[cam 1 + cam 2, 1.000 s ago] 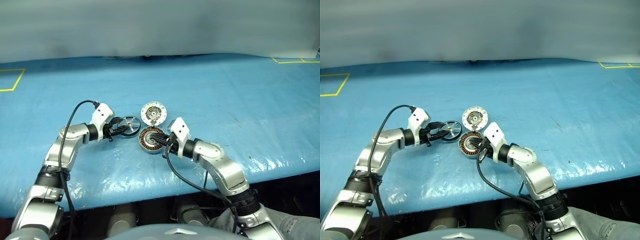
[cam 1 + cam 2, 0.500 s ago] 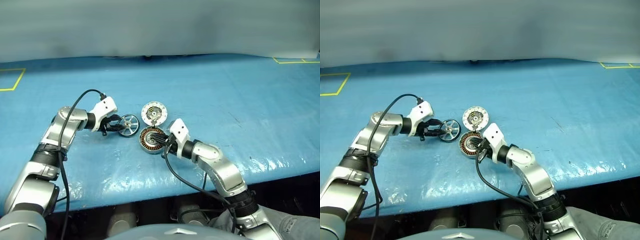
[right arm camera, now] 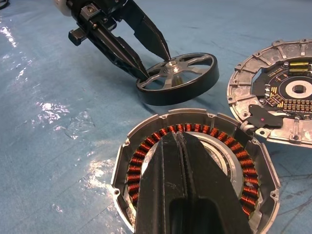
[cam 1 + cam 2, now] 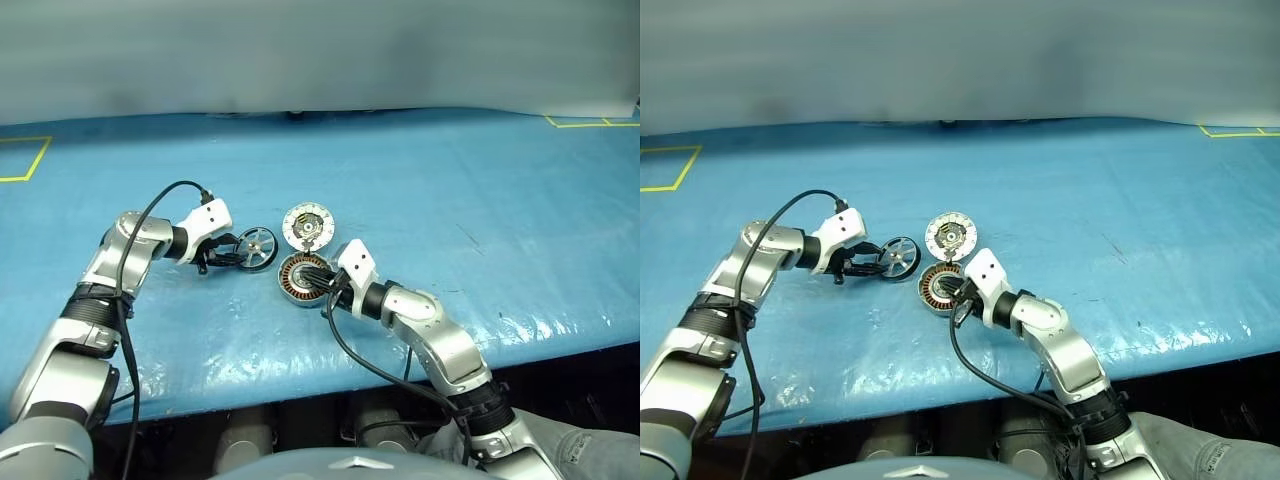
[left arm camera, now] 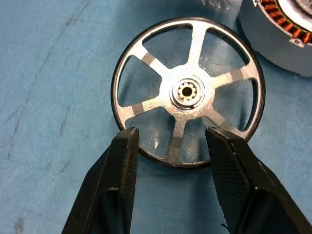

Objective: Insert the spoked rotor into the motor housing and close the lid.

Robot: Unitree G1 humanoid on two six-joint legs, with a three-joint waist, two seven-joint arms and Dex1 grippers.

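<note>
The spoked rotor (image 4: pixel 259 245) lies on the blue table, its dark ring and silvery spokes facing up. My left gripper (image 4: pixel 240 256) is at its near-left edge and open, with its fingers (image 5: pixel 126 146) apart over the rim. They do not clearly clamp it. Just right of the rotor sits the motor housing (image 4: pixel 291 279) with its copper windings (image 3: pixel 141 156) exposed. My right gripper (image 3: pixel 177 137) is shut, and its tips rest over the housing's middle. The lid (image 4: pixel 305 225) lies behind the housing, touching its rim, with the dark and gold parts (image 3: pixel 287 97) facing up.
Everything sits on a blue plastic-covered table (image 4: pixel 450 200). Its front edge (image 4: pixel 300 385) runs close to my arms. Yellow tape marks lie at the far left (image 4: pixel 22 160) and far right (image 4: pixel 590 121). A black cable (image 4: pixel 165 195) loops over my left forearm.
My left elbow has swung outward and the wrist has rolled, while its fingers stayed at the rotor's edge. The rotor, housing, lid and right arm have kept their places.
</note>
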